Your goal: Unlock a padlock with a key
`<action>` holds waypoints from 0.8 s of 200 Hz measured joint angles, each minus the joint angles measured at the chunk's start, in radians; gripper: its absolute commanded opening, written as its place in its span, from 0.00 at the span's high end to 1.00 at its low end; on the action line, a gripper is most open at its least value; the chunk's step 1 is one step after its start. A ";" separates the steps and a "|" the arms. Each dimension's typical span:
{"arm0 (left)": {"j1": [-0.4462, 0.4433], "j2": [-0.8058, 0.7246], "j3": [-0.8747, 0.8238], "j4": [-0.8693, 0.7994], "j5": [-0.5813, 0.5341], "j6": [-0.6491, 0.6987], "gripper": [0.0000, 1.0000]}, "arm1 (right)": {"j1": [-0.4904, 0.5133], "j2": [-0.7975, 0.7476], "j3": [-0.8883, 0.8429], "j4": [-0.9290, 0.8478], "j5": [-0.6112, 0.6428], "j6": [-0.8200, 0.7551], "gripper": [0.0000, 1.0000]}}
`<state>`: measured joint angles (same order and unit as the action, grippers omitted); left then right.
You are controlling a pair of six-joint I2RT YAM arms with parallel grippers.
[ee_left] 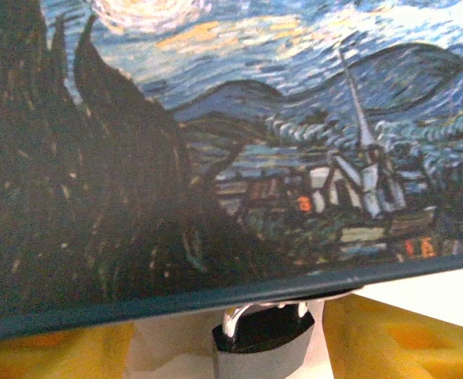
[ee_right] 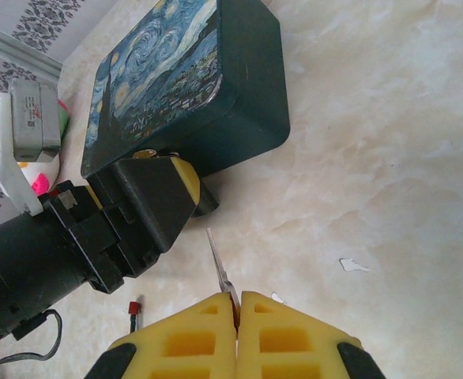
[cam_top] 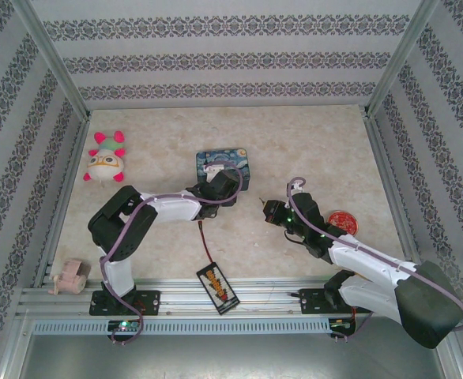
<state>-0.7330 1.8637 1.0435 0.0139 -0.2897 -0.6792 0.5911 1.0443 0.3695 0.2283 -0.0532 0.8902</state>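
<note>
Key (ee_right: 218, 264) aimed at padlock (ee_left: 263, 341).
Right hand (ee_right: 237, 304) pinched the key; left hand (ee_left: 227, 335) flanked the padlock beside the tin (ee_right: 184, 87), open around it, not yet gripping.

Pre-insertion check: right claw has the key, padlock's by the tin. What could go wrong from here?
The key is pinched at the tips of the right claw, its blade slanted; it may twist or slip on contact.
The padlock sits between the fingers of the left claw with a gap on one side, so it may slide when pushed.
The tin is close beside it, crowding the approach.
</note>
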 measured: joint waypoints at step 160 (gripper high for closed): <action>0.000 0.074 0.044 -0.003 -0.021 0.048 0.41 | 0.000 0.000 0.000 0.000 0.000 0.000 1.00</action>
<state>-0.7334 1.9377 1.0874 0.0105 -0.3107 -0.6312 0.5911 1.0443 0.3695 0.2283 -0.0536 0.8898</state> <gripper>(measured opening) 0.594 0.062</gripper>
